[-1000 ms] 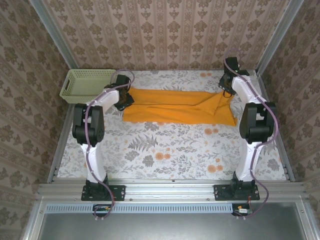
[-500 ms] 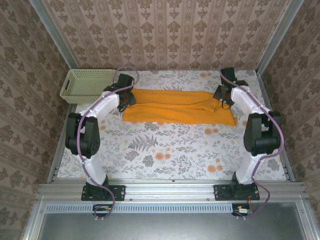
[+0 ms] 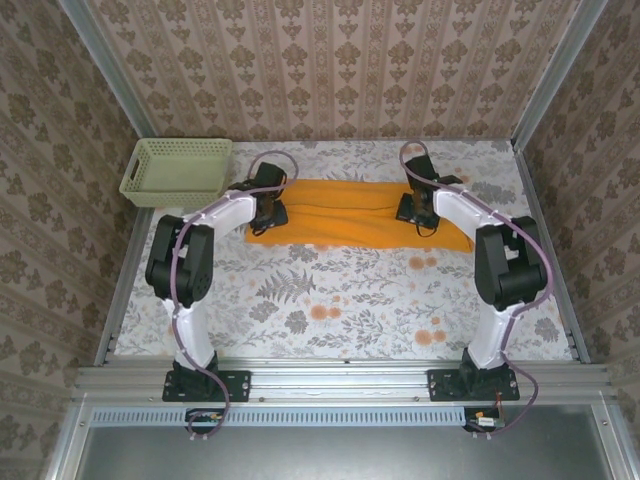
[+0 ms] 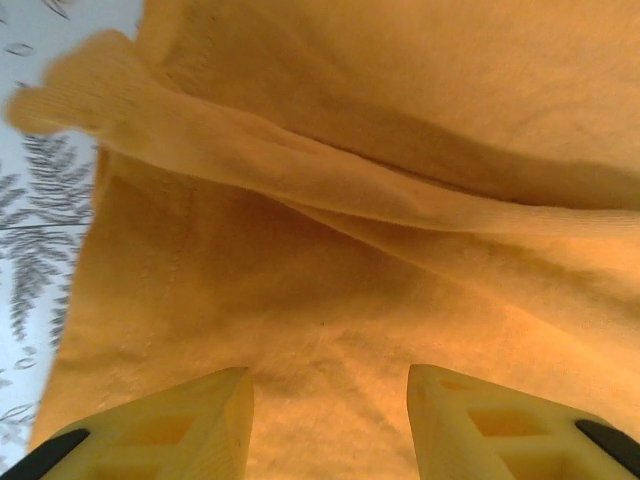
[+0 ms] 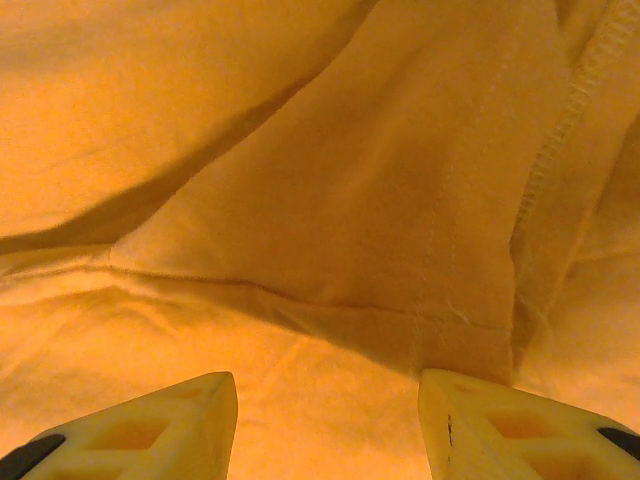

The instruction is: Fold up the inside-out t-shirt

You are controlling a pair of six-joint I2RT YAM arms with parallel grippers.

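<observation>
Floral-patterned table covering (image 3: 330, 300) carries the inside-out t-shirt (image 3: 350, 215), which lies as a long, flattened orange band across the far half of the surface, with a pale green mesh basket (image 3: 178, 170) apart from it at the far left corner. The left gripper (image 4: 330, 390) is positioned over the shirt's left end, its yellow fingers (image 4: 180, 425) spread with nothing between them and a raised fold ahead. The right gripper (image 5: 328, 395) is positioned over the right end, jaws likewise parted and empty, above a stitched hem.
</observation>
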